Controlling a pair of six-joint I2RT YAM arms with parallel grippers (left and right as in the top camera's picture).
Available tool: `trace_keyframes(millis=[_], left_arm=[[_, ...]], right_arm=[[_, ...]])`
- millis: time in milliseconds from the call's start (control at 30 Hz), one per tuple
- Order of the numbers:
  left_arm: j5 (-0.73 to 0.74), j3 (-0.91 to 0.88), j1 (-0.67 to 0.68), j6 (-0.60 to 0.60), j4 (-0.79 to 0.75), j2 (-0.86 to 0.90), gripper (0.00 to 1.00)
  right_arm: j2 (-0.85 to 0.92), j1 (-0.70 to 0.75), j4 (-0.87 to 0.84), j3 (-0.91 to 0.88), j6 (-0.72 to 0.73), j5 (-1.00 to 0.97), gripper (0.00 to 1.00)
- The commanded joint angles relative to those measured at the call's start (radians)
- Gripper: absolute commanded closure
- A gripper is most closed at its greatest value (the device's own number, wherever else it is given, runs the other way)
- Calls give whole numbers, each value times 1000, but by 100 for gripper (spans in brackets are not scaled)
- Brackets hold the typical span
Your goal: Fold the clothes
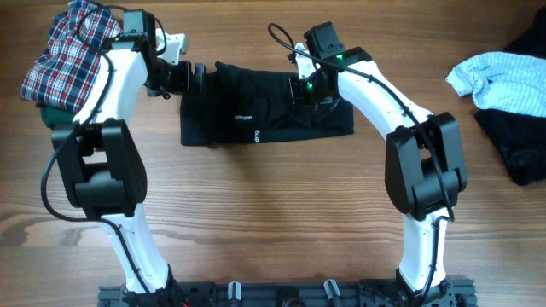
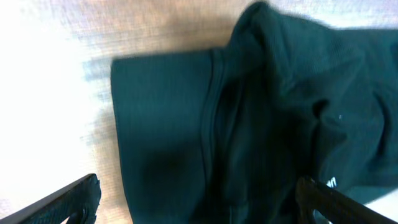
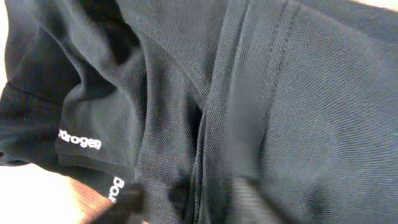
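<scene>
Much open table (image 1: 273, 213) below T-shirt (image 1: 247, 109)

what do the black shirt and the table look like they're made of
Black shirt: a fine knit with a tiny mesh-like texture, matte, with stitched seams and white printed lettering. Cotton or synthetic, the look leaves that open.
Table: brown wood grain in long streaks, smooth with a mild sheen. Solid wood or a wood-look laminate, I cannot tell.

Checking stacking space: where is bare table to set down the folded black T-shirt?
Bare table in front of the black T-shirt, between the arms; also between it and the light blue garment. Crowded: plaid shirt at far left, dark garment at right.
</scene>
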State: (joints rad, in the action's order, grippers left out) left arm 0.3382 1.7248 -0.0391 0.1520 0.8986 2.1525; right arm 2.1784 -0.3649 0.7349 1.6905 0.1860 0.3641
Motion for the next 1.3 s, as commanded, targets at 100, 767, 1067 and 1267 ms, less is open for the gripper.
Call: trace_keyframes(millis=[100, 767, 1067, 1267], left_arm=[[-5, -6, -46, 56, 82, -29, 0], [185, -6, -64, 395, 122, 187, 0], [255, -6, -71, 395, 139, 200, 0], [410, -6, -55, 476, 213, 200, 17]], right_arm=[[-142, 34, -1, 24, -55, 39, 18], [-273, 164, 66, 24, -63, -39, 1], [-273, 203, 76, 24, -55, -39, 0], [-273, 206, 50, 24, -55, -39, 1]])
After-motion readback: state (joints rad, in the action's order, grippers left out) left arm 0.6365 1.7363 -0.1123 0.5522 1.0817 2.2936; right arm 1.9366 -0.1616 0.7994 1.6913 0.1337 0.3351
